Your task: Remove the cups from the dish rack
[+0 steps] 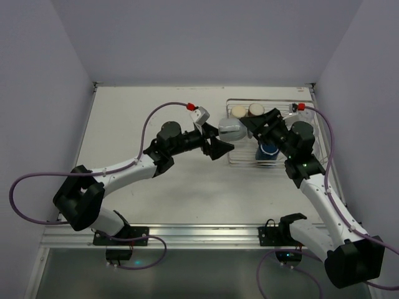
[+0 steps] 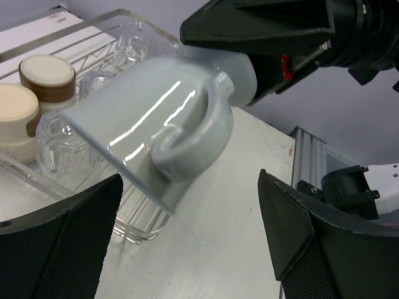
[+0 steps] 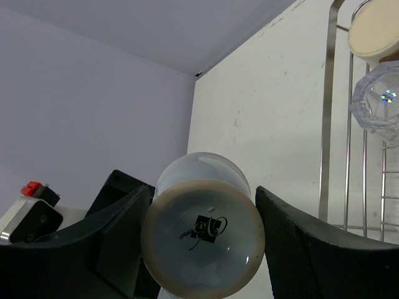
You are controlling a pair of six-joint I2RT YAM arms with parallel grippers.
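My right gripper [image 1: 248, 126] is shut on the base end of a light blue-grey handled mug [image 1: 229, 129], which it holds on its side in the air just left of the dish rack [image 1: 272, 164]. In the right wrist view both pads press the mug's base [image 3: 202, 240]. My left gripper [image 1: 224, 146] stands open right beside the mug, its jaws wide with nothing between them [image 2: 190, 187]; the mug's handle [image 2: 187, 134] faces it. In the rack remain a dark navy mug [image 1: 268, 150], two cups with cream tops [image 1: 240, 111] and clear glass tumblers [image 2: 59, 140].
The silver wire rack sits at the back right of the white table [image 1: 156, 118], near the right wall. A metal rail [image 1: 206, 233] runs along the near edge by the arm bases. Purple cables [image 1: 165, 109] loop from both arms.
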